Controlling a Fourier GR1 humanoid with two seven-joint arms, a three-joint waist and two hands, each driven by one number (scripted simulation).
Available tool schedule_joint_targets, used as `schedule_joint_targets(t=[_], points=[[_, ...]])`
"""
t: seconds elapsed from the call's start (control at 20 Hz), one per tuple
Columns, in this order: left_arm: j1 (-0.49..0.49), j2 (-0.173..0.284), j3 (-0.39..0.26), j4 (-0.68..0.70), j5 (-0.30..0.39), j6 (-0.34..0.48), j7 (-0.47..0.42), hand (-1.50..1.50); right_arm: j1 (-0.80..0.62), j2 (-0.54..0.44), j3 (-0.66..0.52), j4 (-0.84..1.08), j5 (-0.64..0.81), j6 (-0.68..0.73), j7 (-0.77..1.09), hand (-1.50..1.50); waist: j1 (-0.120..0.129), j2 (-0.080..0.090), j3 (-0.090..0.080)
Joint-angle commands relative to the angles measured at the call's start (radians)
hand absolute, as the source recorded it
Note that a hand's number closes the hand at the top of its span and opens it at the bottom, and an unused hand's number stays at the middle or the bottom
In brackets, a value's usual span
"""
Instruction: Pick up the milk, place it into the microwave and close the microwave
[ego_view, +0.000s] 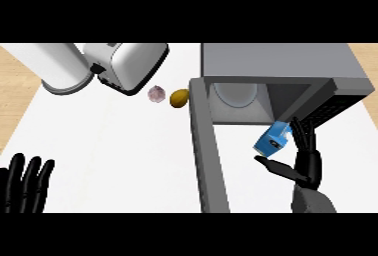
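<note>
Head view, and the milk (273, 139) is still on the counter, tilted, just at the mouth of the microwave (284, 62), its door (209, 160) swung wide. Best move, I'd say: close the right hand around the carton first, then ease it inside beside the plate (236, 95). Right hand (299, 162) is open around it, not yet gripping. Left hand (26, 182) rests open, lower left.

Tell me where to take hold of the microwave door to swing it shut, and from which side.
Judging by its pose, push the microwave door on its outer left face near the free end closest to the robot, coming from the left. It stands open edge-on; the right hand is open beside the milk carton.
</note>
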Motion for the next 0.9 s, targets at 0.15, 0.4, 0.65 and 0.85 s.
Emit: schedule_joint_targets(t=[0.15, 0.4, 0.65, 0.85], points=[[0.035, -0.004, -0.062, -0.073, -0.036, 0.011, 0.038, -1.50, -0.078, -0.007, -0.024, 0.249, 0.020, -0.002, -0.100, -1.50, 0.007, 0.012, 0.009], [0.049, 0.008, -0.019, -0.055, 0.006, -0.001, 0.008, -1.50, -0.127, -0.046, 0.014, 0.336, 0.119, -0.067, -0.248, 1.50, 0.010, 0.012, 0.008], [0.074, 0.015, -0.021, -0.065, 0.005, 0.002, -0.011, -1.50, -0.153, -0.041, 0.002, 0.366, 0.049, 0.177, -0.280, 1.50, 0.008, 0.011, 0.008], [0.004, 0.006, 0.010, -0.041, 0.007, 0.023, 0.031, -1.50, -0.089, -0.070, 0.075, 0.293, 0.080, 0.314, -0.295, 1.50, -0.011, 0.009, 0.008]])
